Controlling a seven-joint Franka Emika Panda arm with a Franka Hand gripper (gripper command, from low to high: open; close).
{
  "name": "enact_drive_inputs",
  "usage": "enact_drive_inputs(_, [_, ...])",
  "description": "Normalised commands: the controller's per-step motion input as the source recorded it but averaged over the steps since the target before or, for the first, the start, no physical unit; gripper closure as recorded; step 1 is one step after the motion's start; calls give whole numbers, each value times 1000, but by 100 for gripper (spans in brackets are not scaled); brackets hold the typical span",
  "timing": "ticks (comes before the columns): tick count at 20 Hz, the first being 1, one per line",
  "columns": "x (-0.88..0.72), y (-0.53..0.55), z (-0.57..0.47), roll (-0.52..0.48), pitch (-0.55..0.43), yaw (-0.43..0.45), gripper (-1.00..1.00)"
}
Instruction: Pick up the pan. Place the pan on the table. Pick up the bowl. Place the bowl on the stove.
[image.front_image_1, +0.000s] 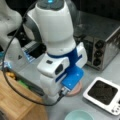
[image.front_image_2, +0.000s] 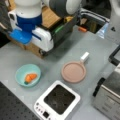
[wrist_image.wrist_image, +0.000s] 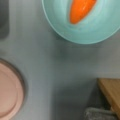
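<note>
The jaws are not in view, so I cannot tell their state. The pan lies on the tabletop, the stove bare. The bowl, carrot inside, needs a level rim grasp.

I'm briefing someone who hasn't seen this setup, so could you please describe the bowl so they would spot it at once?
In a front view, start at the white stove with its black top, near the bottom edge of the grey table. The bowl stands on the table at the stove's upper left, apart from it. Unlike the flat pink pan nearby, it is deep, light teal, and holds an orange carrot.
</note>
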Motion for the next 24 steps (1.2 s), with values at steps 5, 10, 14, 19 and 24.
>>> enact_drive_inputs(5, [496, -335, 168, 121, 289, 92, -100])
enact_drive_inputs(10, [474, -302, 139, 110, 268, 82, -100])
enact_drive_inputs(14, [410, -251, 128, 119, 263, 41, -100])
enact_drive_inputs(19, [415, -236, 77, 109, 240, 13, -100])
enact_drive_inputs(24, [432, -218, 64, 108, 237, 5, -100])
